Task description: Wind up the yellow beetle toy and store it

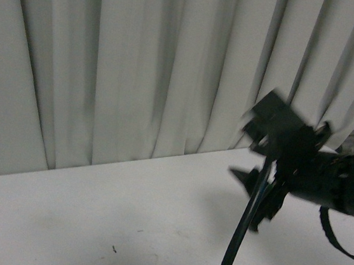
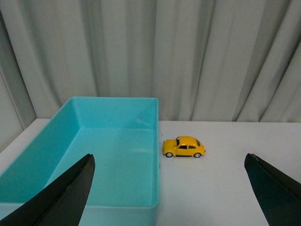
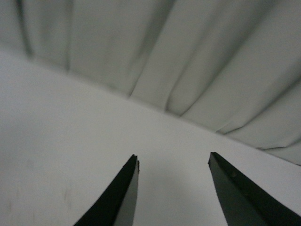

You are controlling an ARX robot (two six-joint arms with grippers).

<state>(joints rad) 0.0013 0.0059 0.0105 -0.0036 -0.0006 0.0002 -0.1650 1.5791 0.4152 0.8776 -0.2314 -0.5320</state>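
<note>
While the yellow beetle toy [image 2: 184,147] stands on its four wheels on the white desk [image 2: 235,188], just beside the long outer wall of a turquoise box [image 2: 113,110] without touching it, neither claw holds anything. The box looks empty where its inside shows. The toy sits side-on to the left wrist camera, near the centre of that frame.

The left claw [image 2: 169,157] is spread wide and empty, its two dark fingers well apart with the toy and the near box corner lying beyond the gap. The right claw [image 3: 173,156] is also parted and empty, over bare desk with a pale curtain [image 3: 155,52] behind.

The step in hand seems to be reaching for the toy. It would go best if the left claw came down centred on the rounded body, closed on the shell rather than the wheels so they can roll for winding, and stayed clear of the box wall.

Only the left wrist view shows toy and box. The front view shows neither, just the blurred right arm [image 1: 325,178] at the right of the frame, with a cable [image 1: 241,242] hanging down.
</note>
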